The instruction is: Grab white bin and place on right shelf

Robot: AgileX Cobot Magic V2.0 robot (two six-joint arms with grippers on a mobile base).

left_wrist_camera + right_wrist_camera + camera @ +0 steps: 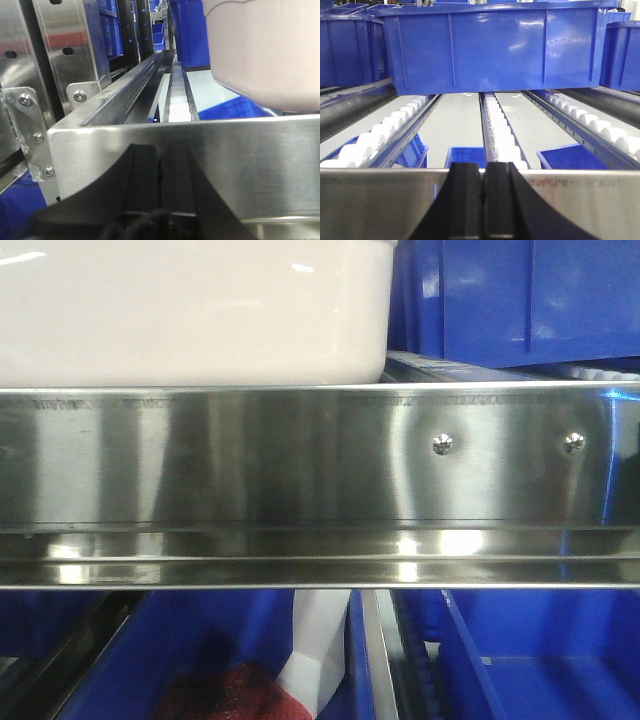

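Exterior front-facing view sits right up against the right shelf, its mirror-shiny front rail filling the middle of the frame, with two screw heads toward the right. The white bin rests on that tier at the upper left, its lower front edge just behind the top of the rail; a blue crate stands beside it to the right, close but whether touching I cannot tell. From the left wrist the same bin shows at upper right above the rail, with a roller track running back beside it. The left gripper is low in frame, its dark fingers pressed together on nothing. The right gripper is likewise closed and empty, looking over the rail at white rollers and a large blue crate further in. By the look of it, the bin already sits on a shelf tier. The tub looks stiff, glossy and probably slippery, and too wide for one claw, so a two-sided hold under the rim or at the rounded corners would suit best; its lid and handle are out of view
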